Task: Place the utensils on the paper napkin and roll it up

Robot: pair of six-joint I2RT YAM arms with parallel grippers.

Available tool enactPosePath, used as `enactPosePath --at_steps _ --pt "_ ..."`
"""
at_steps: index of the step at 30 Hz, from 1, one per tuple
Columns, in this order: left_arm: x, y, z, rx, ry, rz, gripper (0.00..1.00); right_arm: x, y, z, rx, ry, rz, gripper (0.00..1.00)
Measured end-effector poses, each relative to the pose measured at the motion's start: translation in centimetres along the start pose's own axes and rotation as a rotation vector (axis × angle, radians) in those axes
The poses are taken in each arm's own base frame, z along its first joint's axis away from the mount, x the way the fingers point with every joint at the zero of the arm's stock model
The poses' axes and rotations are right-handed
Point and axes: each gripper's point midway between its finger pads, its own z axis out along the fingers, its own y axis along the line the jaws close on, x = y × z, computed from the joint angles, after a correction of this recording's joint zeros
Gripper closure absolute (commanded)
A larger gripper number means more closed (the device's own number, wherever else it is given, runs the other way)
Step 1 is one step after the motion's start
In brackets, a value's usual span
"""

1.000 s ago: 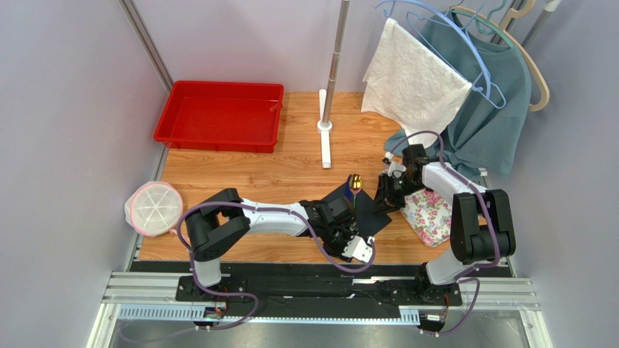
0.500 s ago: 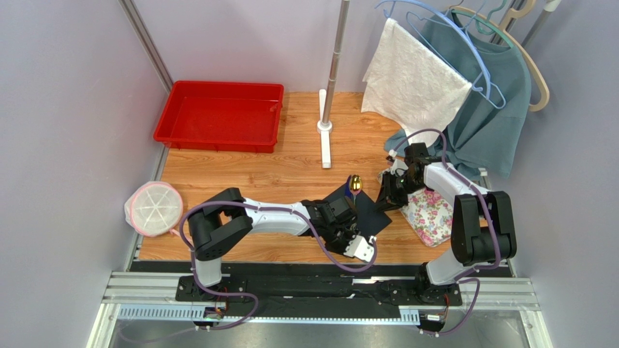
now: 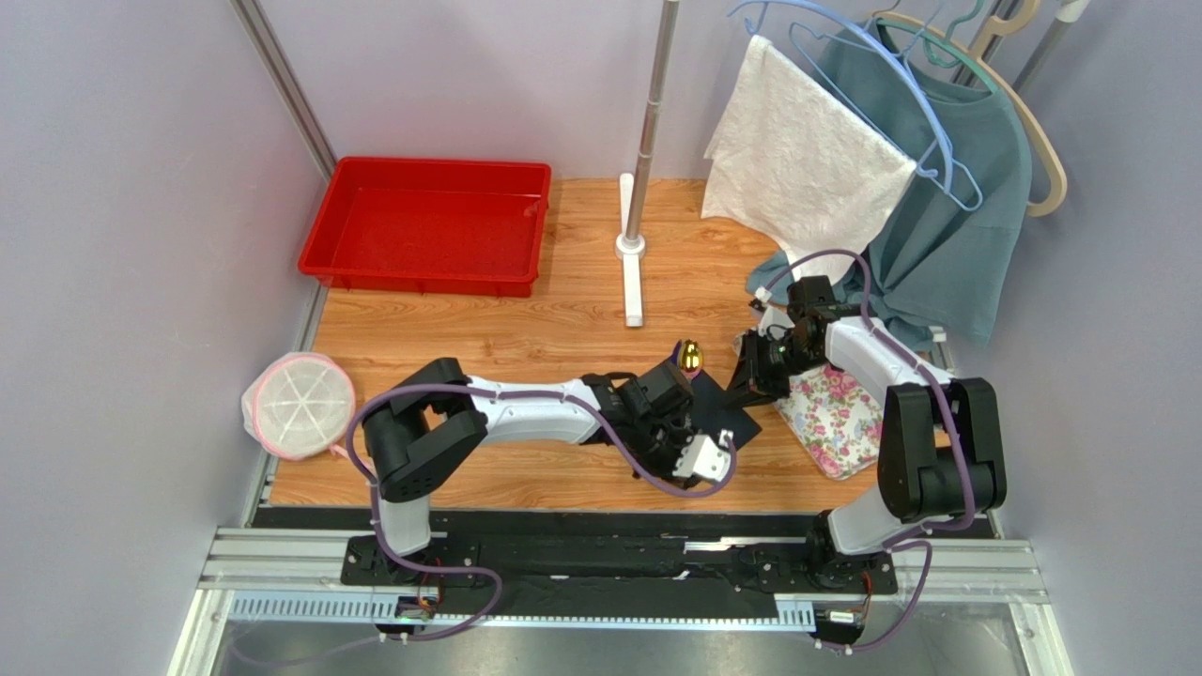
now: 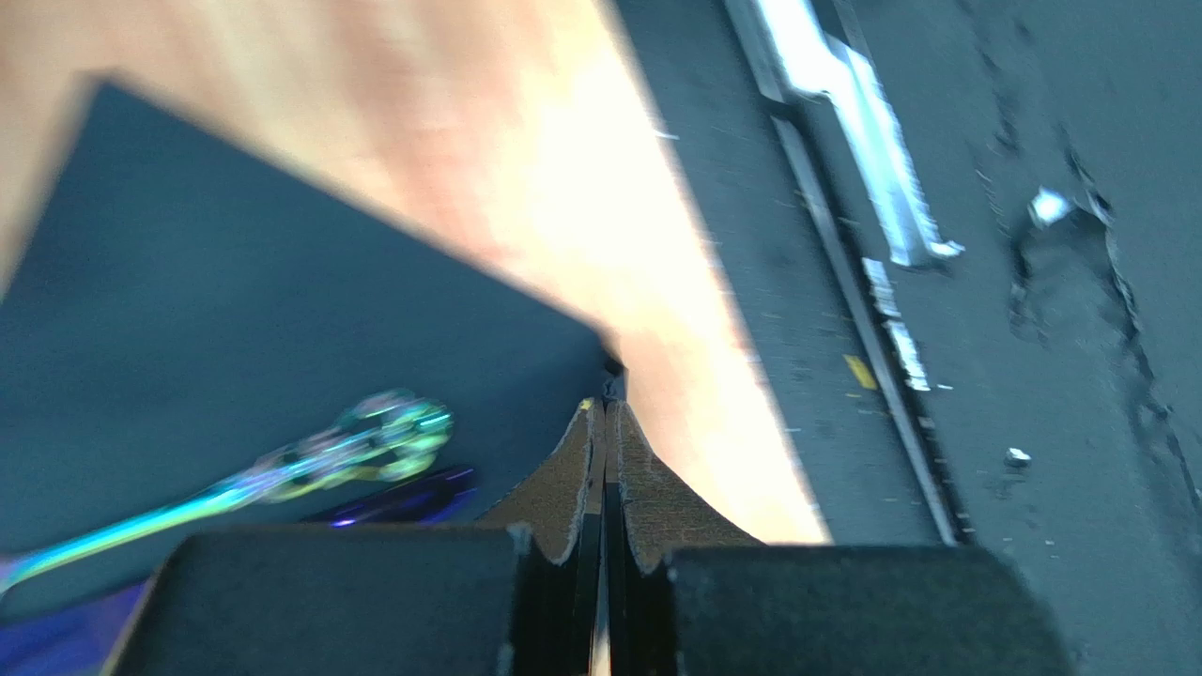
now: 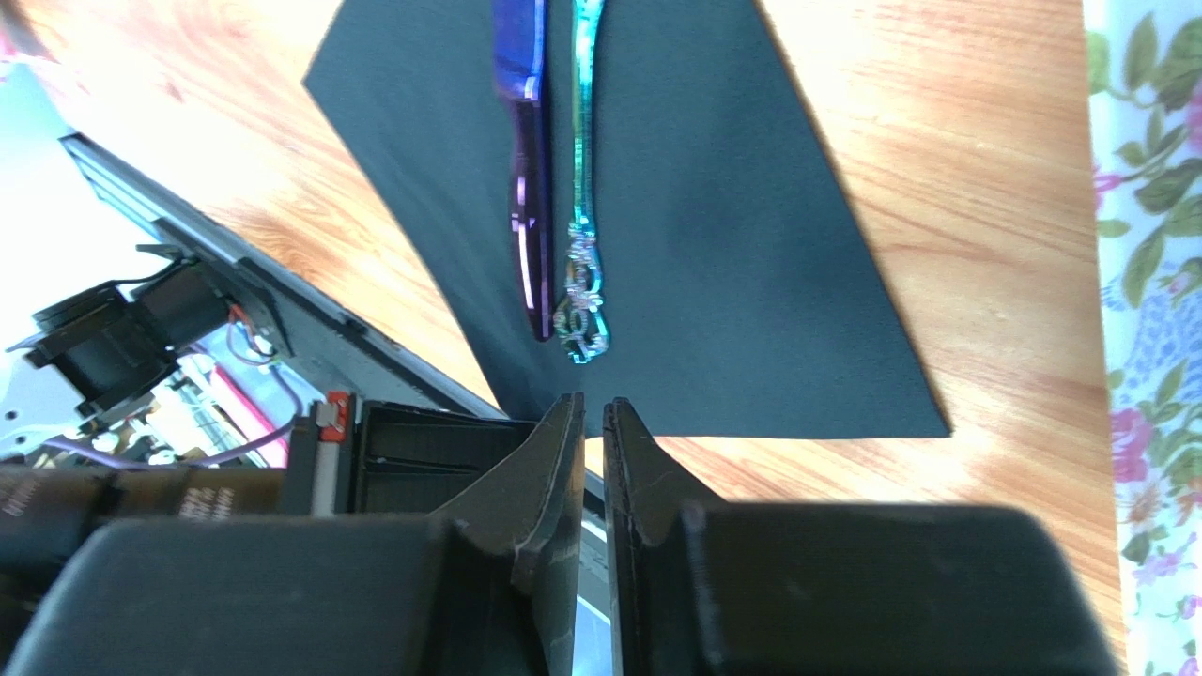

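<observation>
The paper napkin (image 3: 723,411) is a black square on the wood, also seen as the paper napkin (image 5: 677,254) in the right wrist view. Two utensils lie side by side on it: a purple-blue one (image 5: 529,211) and a teal iridescent one (image 5: 581,211) with an ornate end. A gold end (image 3: 690,352) sticks out past the napkin's far edge. My left gripper (image 4: 607,404) is shut with its tips on the napkin's near corner (image 4: 600,352). My right gripper (image 5: 594,409) hangs over the opposite edge, with a slim gap between its jaws and nothing in it.
A floral mat (image 3: 835,416) lies right of the napkin. A red tray (image 3: 428,223) sits at the back left, and a pole stand (image 3: 632,268) at the back middle. A white cloth (image 3: 804,155) and a teal garment (image 3: 952,211) hang at the back right. A white lidded bowl (image 3: 299,404) stands at the left edge.
My left gripper has closed at the napkin's near corner after moving a little toward the back. My right gripper's jaws have narrowed over the napkin's other edge.
</observation>
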Motion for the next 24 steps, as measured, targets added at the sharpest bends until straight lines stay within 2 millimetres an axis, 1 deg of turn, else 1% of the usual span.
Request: enactPosePath --at_steps 3,5,8,11,15,19,24 --pt "-0.8 2.1 -1.3 -0.036 -0.05 -0.057 1.0 -0.2 0.5 -0.3 -0.015 -0.021 0.0 0.87" --pt "-0.9 3.4 -2.1 -0.061 -0.076 -0.094 1.0 -0.3 0.7 -0.4 -0.023 -0.03 0.004 0.87" --pt "-0.8 4.8 -3.1 -0.093 -0.104 -0.153 1.0 -0.3 0.9 -0.2 -0.038 -0.035 0.017 0.88" --pt "-0.5 6.0 -3.7 -0.115 -0.119 -0.204 1.0 -0.1 1.1 -0.1 -0.056 -0.028 0.036 0.88" --pt "0.0 7.4 -3.8 -0.14 -0.134 -0.261 1.0 0.1 1.4 0.0 -0.083 -0.019 0.051 0.91" --pt "0.7 7.9 -3.4 -0.15 -0.132 -0.303 1.0 0.3 1.4 0.4 -0.101 -0.002 0.07 0.91" --pt "1.3 8.4 -3.0 -0.161 -0.126 -0.338 1.0 1.1 0.9 1.1 -0.105 0.023 0.103 0.91"
